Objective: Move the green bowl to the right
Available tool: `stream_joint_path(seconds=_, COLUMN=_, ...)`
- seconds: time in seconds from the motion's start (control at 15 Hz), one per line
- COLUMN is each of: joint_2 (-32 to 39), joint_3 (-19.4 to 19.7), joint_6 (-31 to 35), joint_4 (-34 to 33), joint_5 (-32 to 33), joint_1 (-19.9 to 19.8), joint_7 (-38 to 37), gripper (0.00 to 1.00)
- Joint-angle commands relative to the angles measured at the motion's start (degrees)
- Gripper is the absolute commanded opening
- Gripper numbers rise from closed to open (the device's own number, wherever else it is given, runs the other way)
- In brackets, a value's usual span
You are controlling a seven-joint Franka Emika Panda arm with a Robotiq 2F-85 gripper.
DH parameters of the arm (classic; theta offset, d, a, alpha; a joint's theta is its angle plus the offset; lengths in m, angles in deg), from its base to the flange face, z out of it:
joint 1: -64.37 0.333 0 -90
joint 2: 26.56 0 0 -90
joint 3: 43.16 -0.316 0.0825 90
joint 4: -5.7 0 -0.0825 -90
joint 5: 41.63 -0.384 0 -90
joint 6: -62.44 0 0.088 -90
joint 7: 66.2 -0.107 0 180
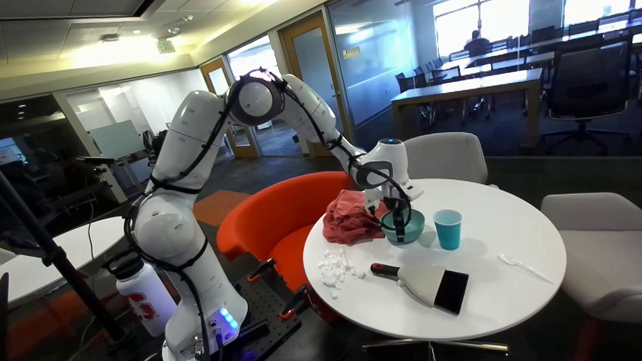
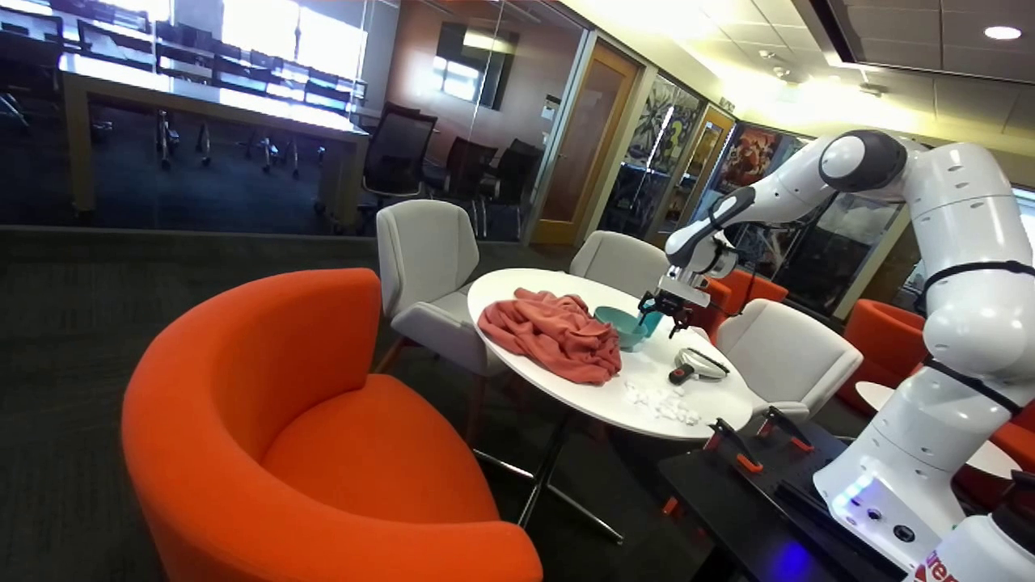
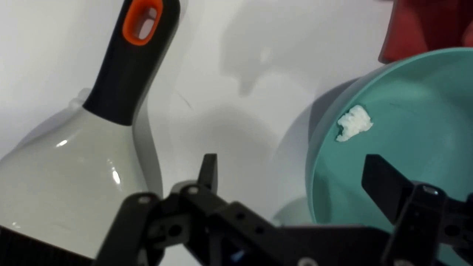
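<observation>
Round and white, your table has an orange chair at its left in an exterior view. Red cloth bunches left of your green bowl, a blue cup stands just to its right, and a brush and white bits lie on the near side. You see a white scrap in the bowl. Your gripper is spread wide, one finger over the bowl, the other outside its rim.
</observation>
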Motion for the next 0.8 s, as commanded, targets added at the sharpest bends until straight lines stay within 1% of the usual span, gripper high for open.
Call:
stream_joint_path(seconds=0.0, joint_2=2.58, joint_3=1.12, joint_6=0.94, joint_4=-1.76, joint_5=0.16, joint_1=2.11, joint_7=-1.65, gripper=0.87)
stream_joint_path(seconds=0.07, joint_2=2.97, joint_3=1.22, joint_6=1.15, joint_4=-1.8, joint_5=0.19, joint_1=2.38, joint_7=-1.59, gripper=0.74)
stream_joint_path(seconds=0.2, joint_2=3.61, joint_3=1.36, joint_6=1.45, joint_4=-1.91, joint_5=0.08, joint_1=2.74, joint_7=-1.62, gripper=0.57)
stream_joint_path(seconds=0.33, joint_2=3.92, joint_3=1.44, joint_6=1.69, joint_4=-1.86, joint_5=-0.02, joint_1=2.78, joint_7=-1.61, gripper=0.43)
stream_joint_path(seconds=0.67, joint_2=3.44, joint_3=1.91, joint_6=2.64, joint_4=-1.07, joint_5=-0.05, joint_1=3.08, joint_7=-1.65, gripper=0.03)
stream_joint_path(seconds=0.73, joint_2=3.34, joint_3=2.03, joint_6=2.91, joint_4=-0.89, joint_5=-0.01, joint_1=3.19, joint_7=-1.72, gripper=0.0)
